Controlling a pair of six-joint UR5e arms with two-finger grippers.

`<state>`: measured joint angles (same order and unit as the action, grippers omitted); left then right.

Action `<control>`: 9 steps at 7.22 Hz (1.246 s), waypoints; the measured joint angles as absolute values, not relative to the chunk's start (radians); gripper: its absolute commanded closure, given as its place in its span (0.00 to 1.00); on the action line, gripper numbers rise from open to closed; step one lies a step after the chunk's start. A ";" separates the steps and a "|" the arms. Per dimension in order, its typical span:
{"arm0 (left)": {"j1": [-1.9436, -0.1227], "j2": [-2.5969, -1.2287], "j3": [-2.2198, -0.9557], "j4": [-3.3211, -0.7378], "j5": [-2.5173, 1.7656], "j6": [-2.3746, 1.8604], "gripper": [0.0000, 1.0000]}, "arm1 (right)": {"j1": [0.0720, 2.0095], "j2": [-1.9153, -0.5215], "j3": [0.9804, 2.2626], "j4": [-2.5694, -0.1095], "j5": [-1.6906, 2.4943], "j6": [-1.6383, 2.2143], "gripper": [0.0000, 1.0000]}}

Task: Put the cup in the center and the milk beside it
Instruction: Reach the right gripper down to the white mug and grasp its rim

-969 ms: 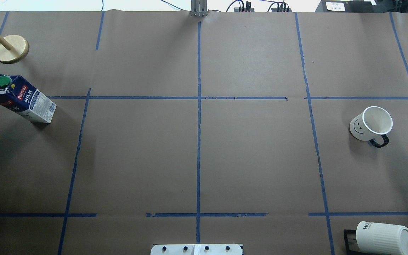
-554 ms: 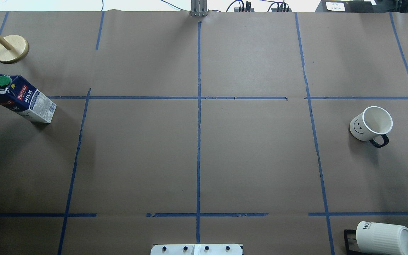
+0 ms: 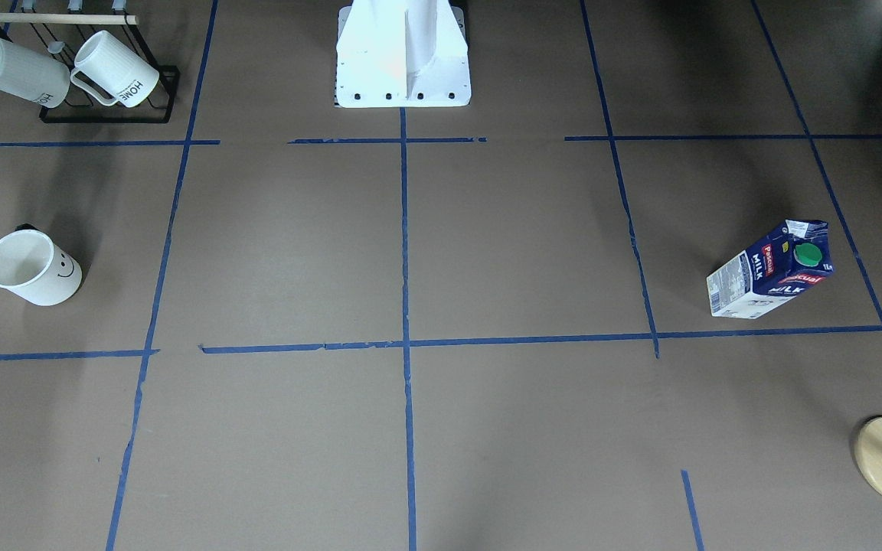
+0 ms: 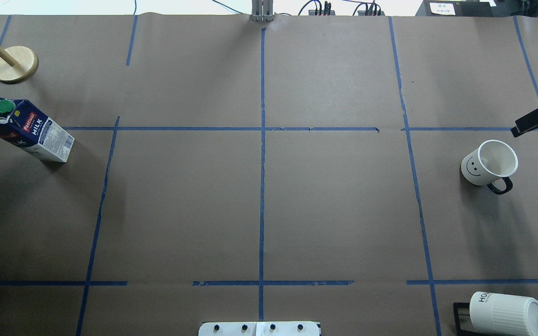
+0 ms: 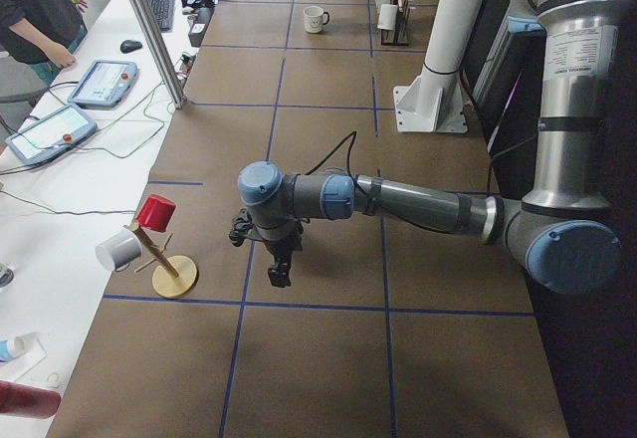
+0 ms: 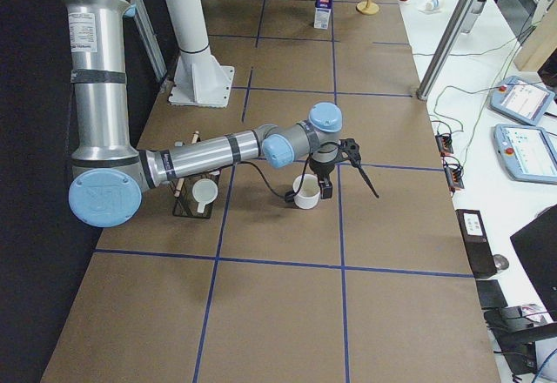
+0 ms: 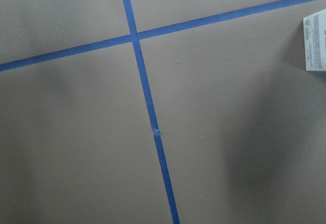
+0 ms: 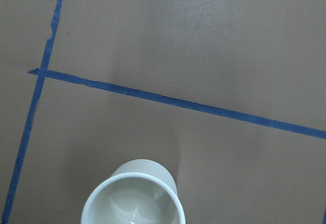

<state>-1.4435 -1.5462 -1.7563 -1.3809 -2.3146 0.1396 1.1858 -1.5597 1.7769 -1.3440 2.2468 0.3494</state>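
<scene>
The cup (image 4: 488, 163), a white mug with a smiley face, stands upright at the right. It also shows in the front view (image 3: 31, 268) and at the bottom of the right wrist view (image 8: 133, 196). My right gripper (image 4: 528, 123) hovers just beyond the cup, mostly cut off by the edge; I cannot tell how its jaws stand. The milk (image 4: 26, 130) stands at the far left, and its corner shows in the left wrist view (image 7: 316, 43). My left gripper (image 5: 280, 271) points down near it; I cannot tell its state. The center (image 4: 263, 129) is bare.
A black rack (image 3: 104, 115) with two ribbed HOME mugs (image 4: 507, 312) sits at the near right by the robot. A wooden peg stand (image 4: 14, 65) is at the far left corner. The robot base (image 3: 403, 61) is at the near middle edge.
My right gripper has come into the overhead view from the right edge and moved toward the cup. The cup and the milk have not moved.
</scene>
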 measured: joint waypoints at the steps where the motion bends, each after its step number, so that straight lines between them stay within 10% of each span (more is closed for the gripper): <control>1: -1.443 -1.546 -1.757 -1.382 -2.315 0.140 0.00 | 1.174 -1.564 1.763 -1.321 2.244 0.357 0.00; 9: -1.443 -1.545 -1.757 -1.381 -2.313 0.140 0.00 | 1.097 -1.577 1.620 -1.149 2.236 0.365 0.00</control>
